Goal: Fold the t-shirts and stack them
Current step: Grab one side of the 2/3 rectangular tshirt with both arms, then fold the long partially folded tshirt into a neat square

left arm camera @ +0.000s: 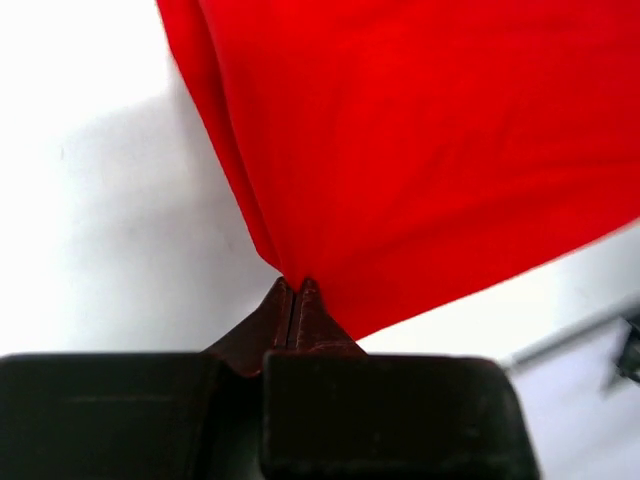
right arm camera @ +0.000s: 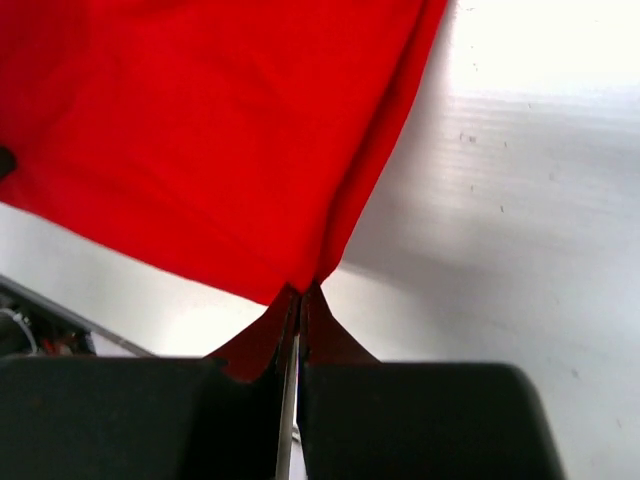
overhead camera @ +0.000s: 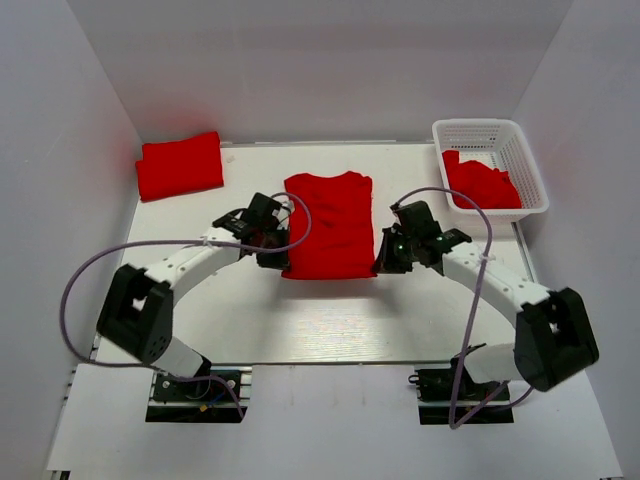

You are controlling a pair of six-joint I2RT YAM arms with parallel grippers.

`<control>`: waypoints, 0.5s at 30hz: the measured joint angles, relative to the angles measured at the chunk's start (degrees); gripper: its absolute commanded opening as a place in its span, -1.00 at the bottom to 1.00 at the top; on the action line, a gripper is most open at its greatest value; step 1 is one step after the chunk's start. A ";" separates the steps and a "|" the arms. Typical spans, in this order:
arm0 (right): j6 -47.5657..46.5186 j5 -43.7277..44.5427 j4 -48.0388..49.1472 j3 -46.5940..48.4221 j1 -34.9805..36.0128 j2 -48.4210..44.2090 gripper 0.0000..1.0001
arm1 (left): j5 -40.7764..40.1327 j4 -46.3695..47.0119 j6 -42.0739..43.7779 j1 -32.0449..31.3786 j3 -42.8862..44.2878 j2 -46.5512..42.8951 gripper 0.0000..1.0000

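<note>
A red t-shirt (overhead camera: 330, 225) lies folded lengthwise in the middle of the table. My left gripper (overhead camera: 274, 258) is shut on its near left corner (left arm camera: 290, 270). My right gripper (overhead camera: 384, 262) is shut on its near right corner (right arm camera: 305, 280). Both corners are lifted a little off the table. A folded red t-shirt (overhead camera: 180, 166) lies at the far left. More red t-shirts (overhead camera: 482, 185) lie crumpled in the white basket (overhead camera: 520, 150) at the far right.
White walls close in the table on the left, back and right. The table's near edge (overhead camera: 330, 362) runs just in front of both arm bases. Purple cables loop beside each arm.
</note>
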 measured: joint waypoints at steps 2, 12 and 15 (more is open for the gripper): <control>-0.24 0.11 -2.12 0.15 0.00 -3.26 -1.00 | 0.96 -2.67 -0.28 -0.07 1.07 -3.65 -1.00; -1.97 5.42 -4.44 9.49 -0.35 -2.86 -1.00 | 2.01 -6.60 -0.90 0.63 12.68 -0.85 -1.00; -2.45 8.35 -3.65 13.99 -0.63 0.87 -1.00 | -0.74 -6.78 -1.40 1.07 18.16 3.69 -1.00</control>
